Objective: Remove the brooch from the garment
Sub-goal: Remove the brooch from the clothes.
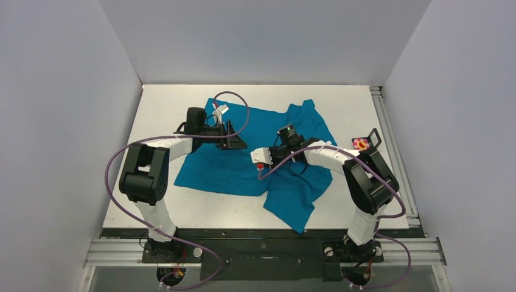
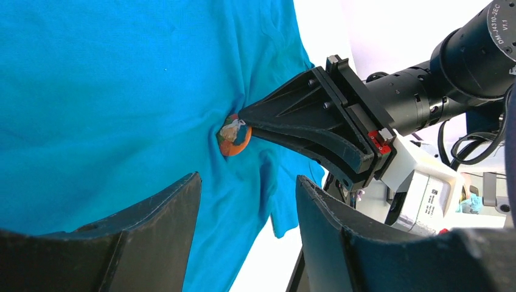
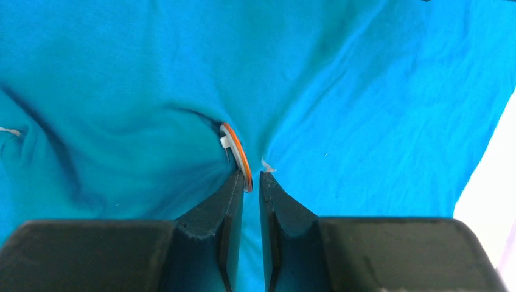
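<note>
From above: teal garment (image 1: 213, 167) spread rumpled across the white table (image 1: 164, 115), one corner trailing toward the near edge. Left arm (image 1: 146, 173) and right arm (image 1: 331, 157) both bent inward, wrists meeting over the middle of the shirt. Brooch not visible from here, hidden under the wrists. Off to the right, on bare table clear of the cloth, a small pink-and-yellow flower-shaped pin (image 1: 361, 144), just beside a small black object (image 1: 373, 137).

From the left wrist: left gripper (image 2: 248, 179) with jaws spread wide, hanging over the cloth and gripping nothing. Beyond it, the right gripper (image 2: 241, 119) reaching in from the right, jaws drawn together to a point at the brooch (image 2: 233, 139) — a round piece with an orange rim and a pale face, sitting on the garment in a pucker of fabric. Printed in white on the right arm's black motor housing (image 2: 481, 45): "DM-J4310-2EC V1.1". Also a label on the white camera body (image 2: 426, 182), too small to read.

From the right wrist: jaws nearly closed, only a thin slit between them, the lower edge of the brooch's orange rim between the very tips, not yet pinched. Brooch seen edge-on and tilted, a white clasp at its back, folds of teal cloth radiating from it — pale table showing at the far right.
</note>
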Robot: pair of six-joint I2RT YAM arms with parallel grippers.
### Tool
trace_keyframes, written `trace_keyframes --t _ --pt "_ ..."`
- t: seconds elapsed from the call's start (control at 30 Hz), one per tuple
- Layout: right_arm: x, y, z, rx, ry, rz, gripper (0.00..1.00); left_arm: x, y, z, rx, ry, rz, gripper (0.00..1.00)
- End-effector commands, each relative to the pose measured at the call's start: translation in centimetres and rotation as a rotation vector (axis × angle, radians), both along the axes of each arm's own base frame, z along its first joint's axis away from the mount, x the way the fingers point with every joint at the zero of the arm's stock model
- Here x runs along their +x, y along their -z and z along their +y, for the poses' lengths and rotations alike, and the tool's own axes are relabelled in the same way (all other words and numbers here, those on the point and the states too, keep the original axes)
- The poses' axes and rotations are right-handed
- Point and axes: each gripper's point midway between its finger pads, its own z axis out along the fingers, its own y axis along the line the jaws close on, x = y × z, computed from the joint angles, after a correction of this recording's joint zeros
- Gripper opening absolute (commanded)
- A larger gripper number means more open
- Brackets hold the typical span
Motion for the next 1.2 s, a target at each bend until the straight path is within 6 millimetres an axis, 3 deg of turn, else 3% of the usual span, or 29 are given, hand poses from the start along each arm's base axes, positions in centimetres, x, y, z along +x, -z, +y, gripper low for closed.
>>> trace_keyframes --t 0.0,0.33,0.43,0.5,0.7,0.87,1.17 --pt "-0.8 -0.7 1.1 0.007 -0.085 0.020 0.13 0.7 -1.4 0.4 -0.003 -0.004 -0.076 0.55" --pt "-1.6 -0.8 1.9 -0.076 -0.163 -0.024 0.15 1.1 -1.3 0.9 0.014 -0.023 -0.076 0.55" --pt "-1.3 -1.0 2.1 -0.078 -0.148 -0.028 0.01 1.1 -1.2 1.0 0.026 -0.033 -0.077 0.55" --pt "-0.8 -1.2 2.0 -0.073 -0.114 -0.021 0.00 1.3 -1.2 1.4 0.034 -0.048 -0.082 0.55" --pt "0.7 -2.3 0.2 -0.008 0.083 0.132 0.00 1.6 -1.6 2.7 0.040 -0.090 -0.120 0.55" --pt "2.0 -3.5 -1.2 0.129 0.327 0.302 0.00 1.4 -1.4 2.7 0.037 -0.080 -0.132 0.56" --pt "8.0 -8.3 -1.4 0.695 0.896 0.670 0.00 2.1 -2.0 0.4 -0.003 -0.121 -0.209 0.69"
